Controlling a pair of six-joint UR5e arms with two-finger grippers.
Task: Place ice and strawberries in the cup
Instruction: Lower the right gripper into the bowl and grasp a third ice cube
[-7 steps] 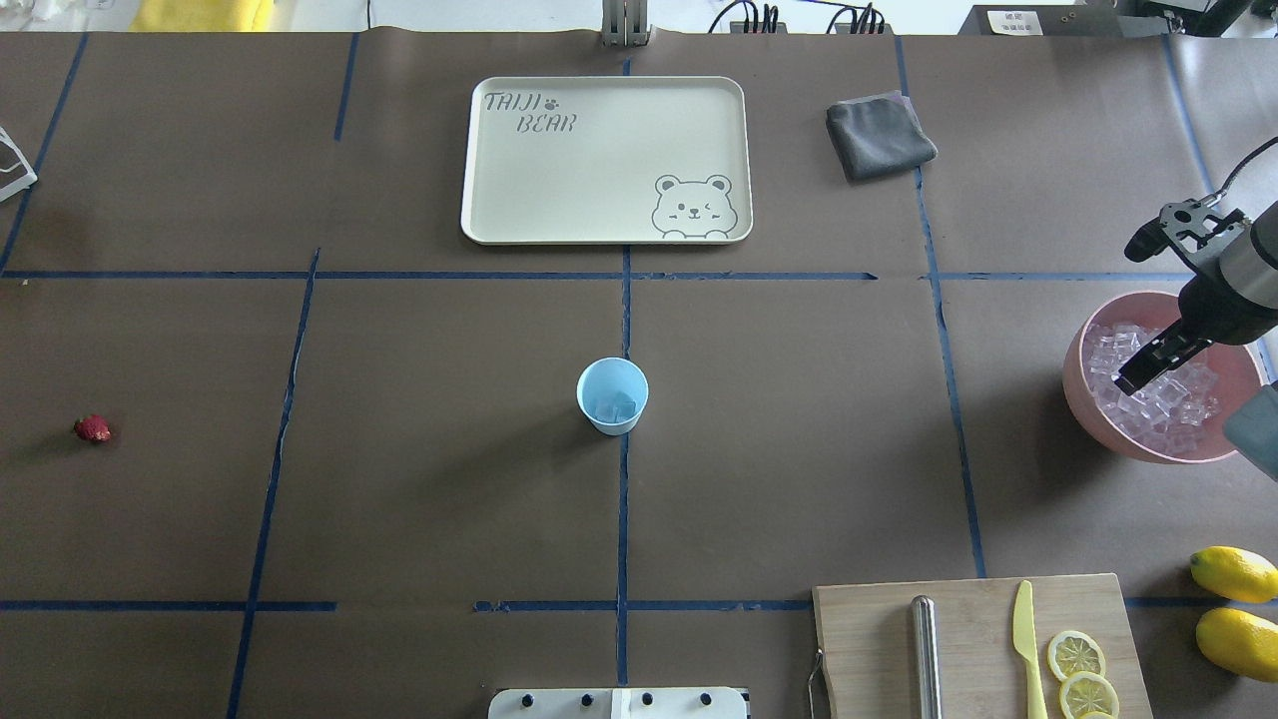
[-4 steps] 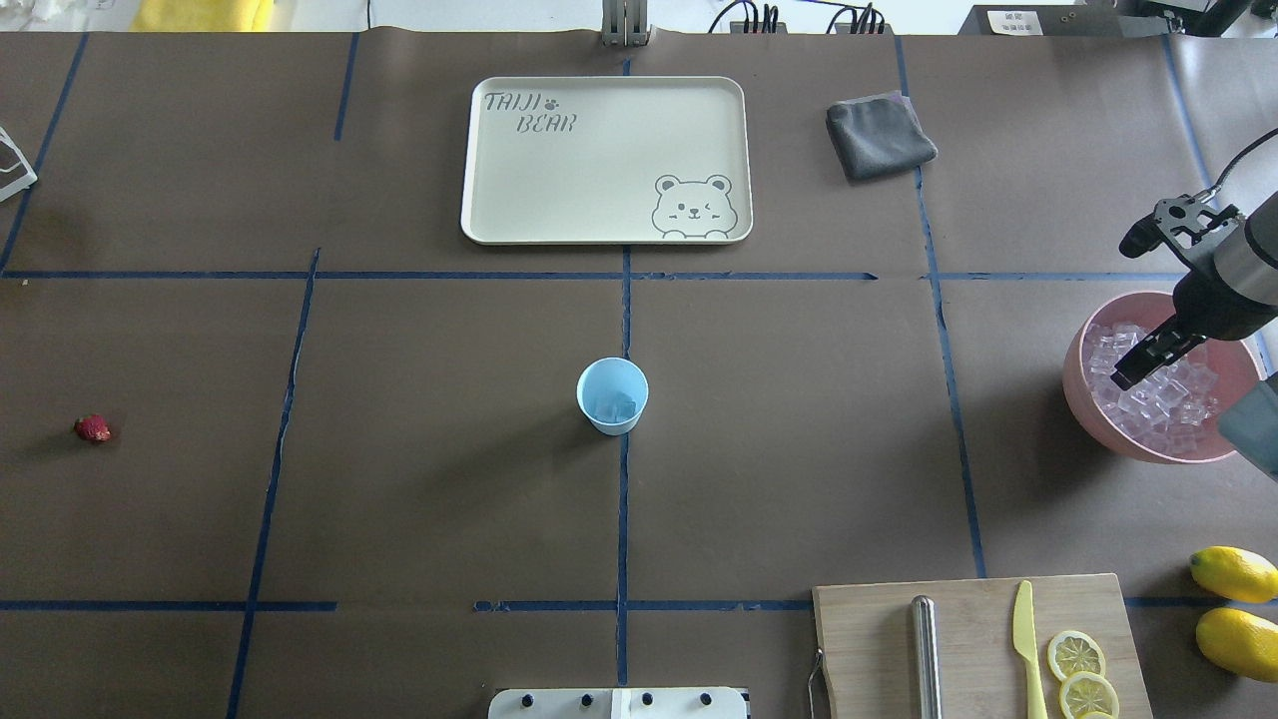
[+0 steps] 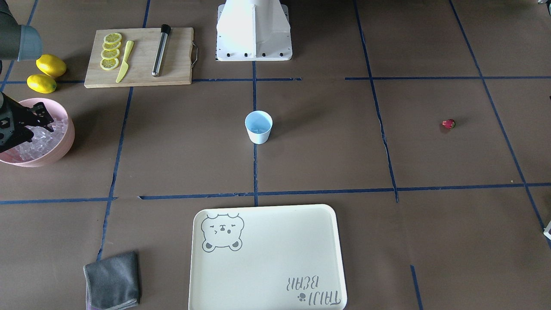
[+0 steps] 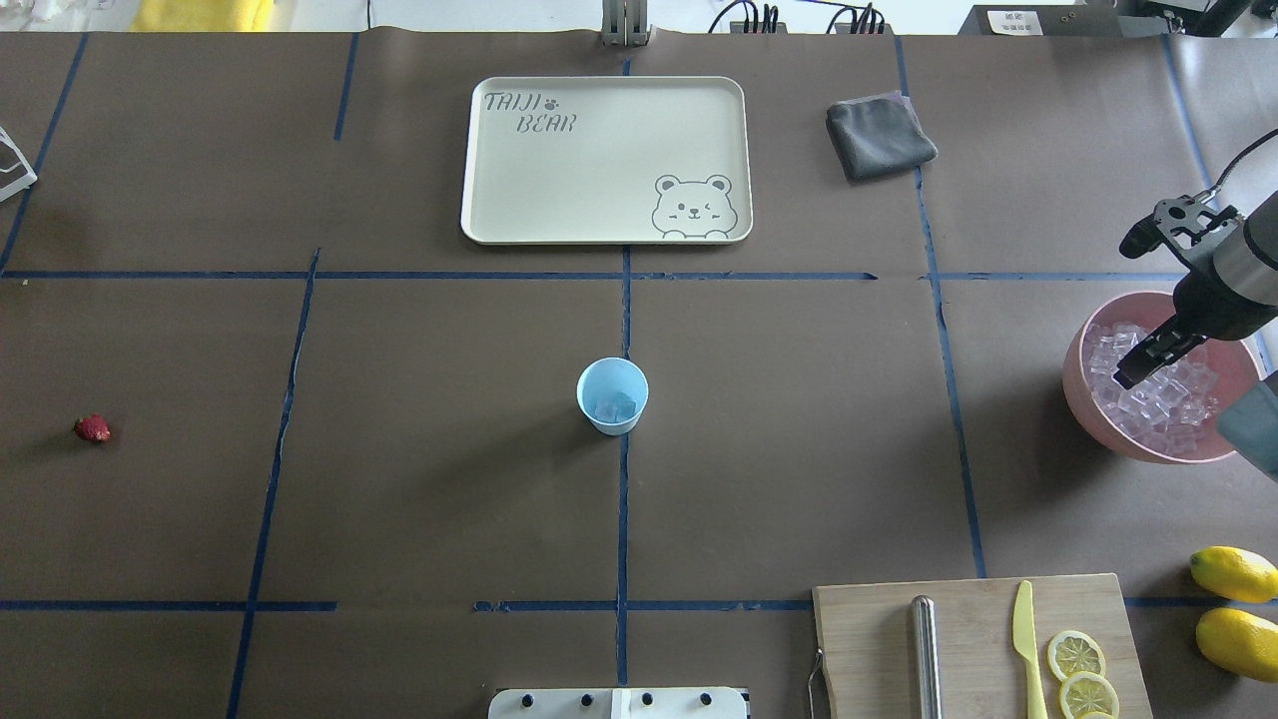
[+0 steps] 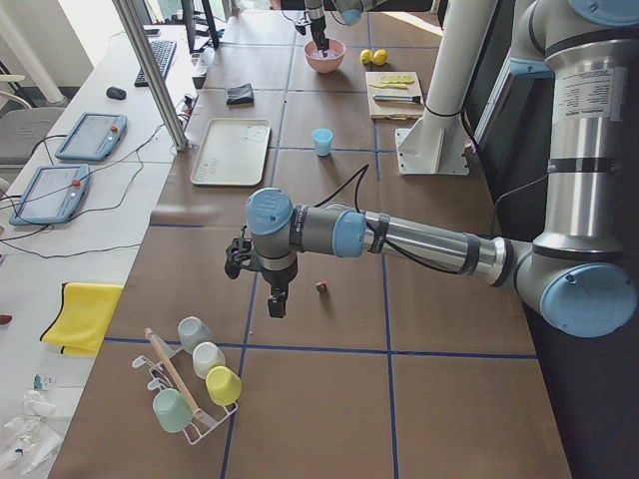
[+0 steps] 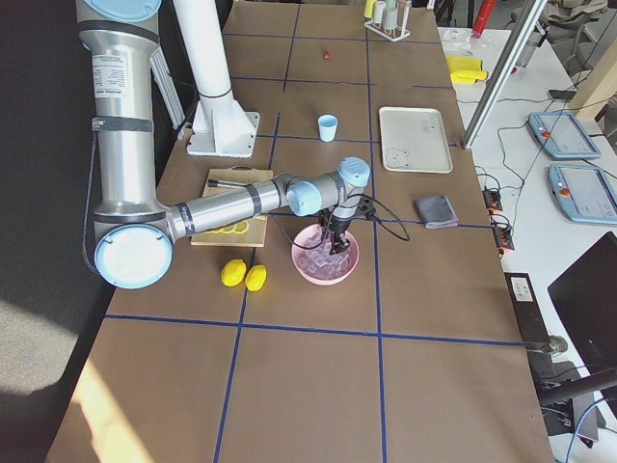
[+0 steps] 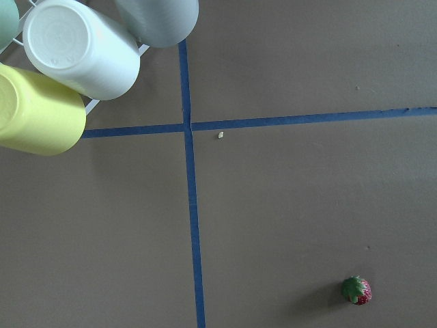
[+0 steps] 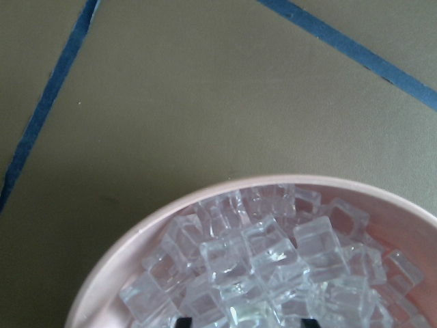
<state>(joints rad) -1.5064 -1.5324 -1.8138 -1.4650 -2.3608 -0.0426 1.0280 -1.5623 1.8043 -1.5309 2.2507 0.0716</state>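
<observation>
The cup (image 4: 612, 395), pale blue outside and inside, stands at the table's centre with a few cubes of ice (image 4: 615, 407) in it. More ice (image 8: 266, 260) is piled in the pink bowl (image 4: 1074, 371) at the right edge. My right gripper (image 4: 1126, 374) hangs over that pile; in the right wrist view its fingertips (image 8: 181, 321) are spread apart above the cubes, so it is open. The strawberry (image 4: 92, 428) lies alone at the far left. My left gripper (image 5: 277, 304) hovers near the strawberry (image 5: 320, 286); I cannot tell whether it is open or shut.
A cream tray (image 4: 609, 160) and a grey cloth (image 4: 879, 135) lie at the far side. A cutting board (image 4: 968, 639) with a knife, a metal rod and lemon slices sits front right, beside two lemons (image 4: 1235, 572). A rack of mugs (image 7: 75, 55) stands by the left arm.
The right gripper has stayed almost still over the ice bowl since a second ago. The cup and the strawberry have not moved.
</observation>
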